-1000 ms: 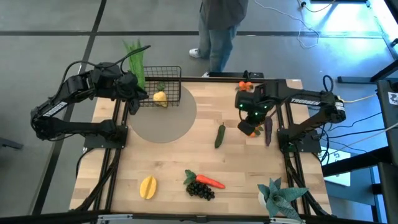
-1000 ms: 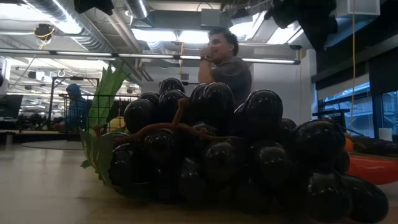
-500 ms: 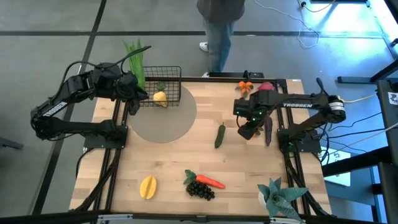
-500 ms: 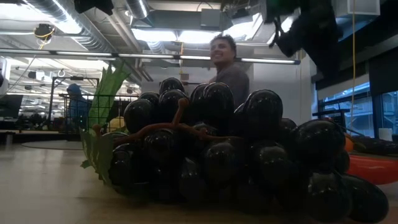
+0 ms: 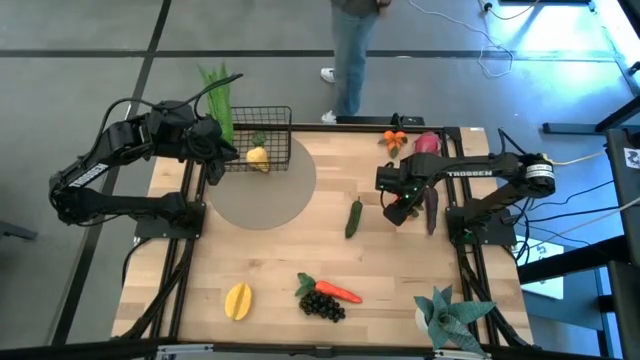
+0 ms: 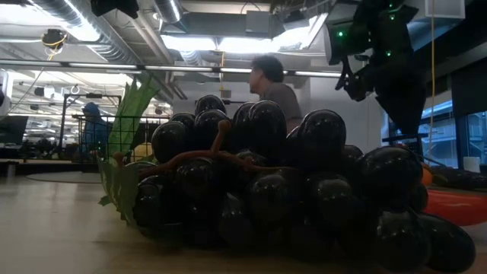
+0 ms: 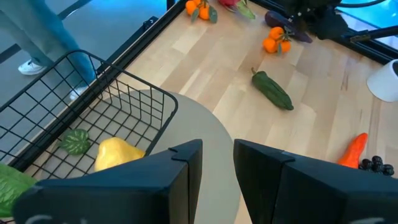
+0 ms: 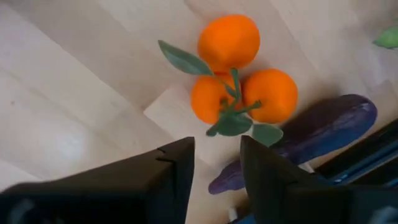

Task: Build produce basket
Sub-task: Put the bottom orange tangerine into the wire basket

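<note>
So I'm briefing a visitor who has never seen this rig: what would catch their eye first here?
Probably the right hand poised just above the tangerines, which lie beside the purple eggplant on the table's right side. Then the black wire basket at the far left corner, holding a yellow fruit, with the left hand at its edge.

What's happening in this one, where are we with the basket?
The right gripper hovers open just above a cluster of tangerines lying beside the purple eggplant on the table, with nothing gripped. The left gripper waits open at the wire basket, which holds a yellow fruit, with the leek sticking out at a corner. The cucumber, carrot, grapes and another yellow fruit lie loose on the table.
</note>
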